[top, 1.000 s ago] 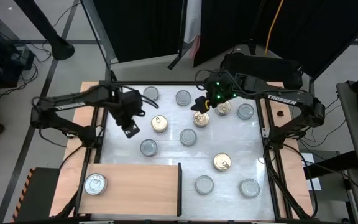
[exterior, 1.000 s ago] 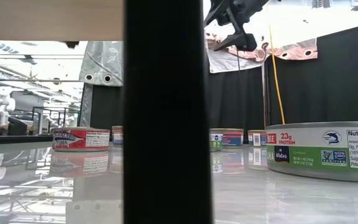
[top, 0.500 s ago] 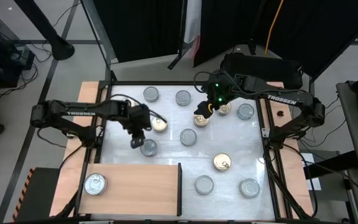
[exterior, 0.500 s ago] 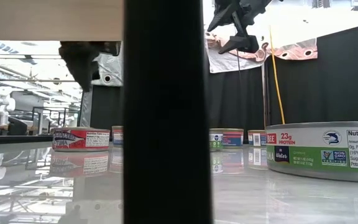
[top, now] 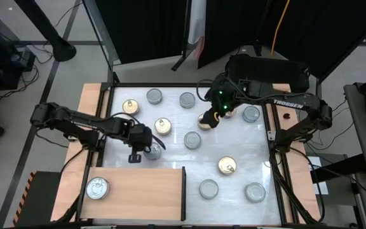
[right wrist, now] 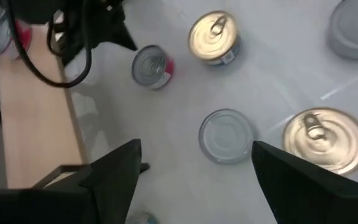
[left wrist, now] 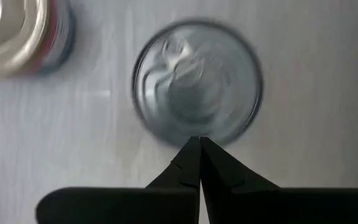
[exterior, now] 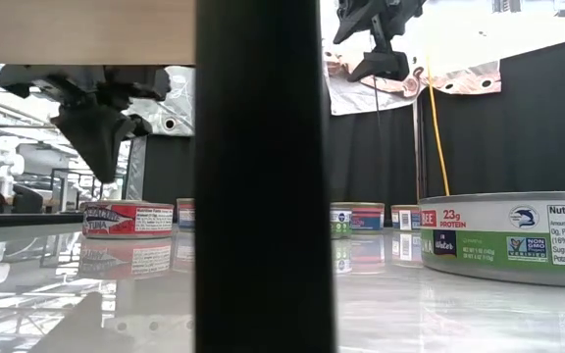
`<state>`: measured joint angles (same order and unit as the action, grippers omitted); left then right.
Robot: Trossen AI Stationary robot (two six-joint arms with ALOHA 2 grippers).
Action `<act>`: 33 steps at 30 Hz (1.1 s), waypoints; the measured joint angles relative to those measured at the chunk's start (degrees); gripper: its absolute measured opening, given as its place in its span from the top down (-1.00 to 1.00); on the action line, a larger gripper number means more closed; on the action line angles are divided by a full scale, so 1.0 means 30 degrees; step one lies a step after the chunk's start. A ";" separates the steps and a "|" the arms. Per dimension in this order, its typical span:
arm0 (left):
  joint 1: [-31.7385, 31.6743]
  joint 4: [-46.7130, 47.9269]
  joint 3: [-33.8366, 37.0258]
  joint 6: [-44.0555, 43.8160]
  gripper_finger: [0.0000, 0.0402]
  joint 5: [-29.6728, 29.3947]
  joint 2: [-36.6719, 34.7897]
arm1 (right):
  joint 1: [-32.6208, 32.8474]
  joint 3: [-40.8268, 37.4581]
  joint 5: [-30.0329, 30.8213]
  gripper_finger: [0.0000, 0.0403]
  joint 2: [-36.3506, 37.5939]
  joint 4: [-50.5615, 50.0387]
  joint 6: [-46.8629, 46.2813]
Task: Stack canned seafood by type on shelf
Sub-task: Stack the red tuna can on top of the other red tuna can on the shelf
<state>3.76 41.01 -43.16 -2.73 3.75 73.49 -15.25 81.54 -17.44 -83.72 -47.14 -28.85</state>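
Note:
Small flat tins of canned seafood lie on the white tabletop (top: 170,162), some gold-lidded, some silver-lidded. My left gripper (top: 135,154) is shut and points down. Its tips (left wrist: 199,140) hover just above the near rim of a silver-lidded, red-labelled tin (left wrist: 197,81), and the low view shows them (exterior: 106,178) clear of that tin (exterior: 126,218). My right gripper (top: 208,118) hangs open, high over a gold-lidded tin (right wrist: 325,140). The wooden shelf (top: 138,191) lies at the near left with one silver tin (top: 97,187) resting on it.
Gold tins sit at the far left (top: 130,106), beside the left gripper (top: 162,126) and near right of centre (top: 227,166). Silver tins sit along the far side (top: 154,95) (top: 187,99), mid-table (top: 192,140) and near right (top: 255,191). The shelf's dark upright edge (top: 183,191) blocks part of the low view.
My left gripper has come down and toward the table's near edge, rolling as it went, from beside the gold tin to the silver red-labelled tin. It has uncovered a gold tin at the far left. No tin has moved.

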 joint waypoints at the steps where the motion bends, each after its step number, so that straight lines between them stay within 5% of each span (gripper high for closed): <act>1: 0.0182 -0.0366 0.0210 -0.0228 0.99 -0.0113 0.0000 | 0.0110 0.0000 -0.0265 -0.48 0.0000 -0.0004 0.0046; 8: 0.1193 0.0180 0.0687 -0.0930 0.99 -0.1983 0.0000 | 0.0791 0.0007 -0.1274 -0.48 0.0000 -0.0022 0.0306; 25: 0.1424 -0.1360 0.2362 -0.0974 1.00 -0.1857 0.0000 | 0.0870 0.0015 -0.1307 -0.48 0.0168 -0.0058 0.0397; 33: 0.1424 -0.0279 0.0670 -0.0825 1.00 -0.1944 -0.0524 | 0.0870 0.0015 -0.1270 -0.48 0.0168 -0.0116 0.0199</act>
<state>8.03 40.17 -41.15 -5.20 -2.09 71.92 -12.64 81.58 -21.24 -83.22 -47.48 -28.26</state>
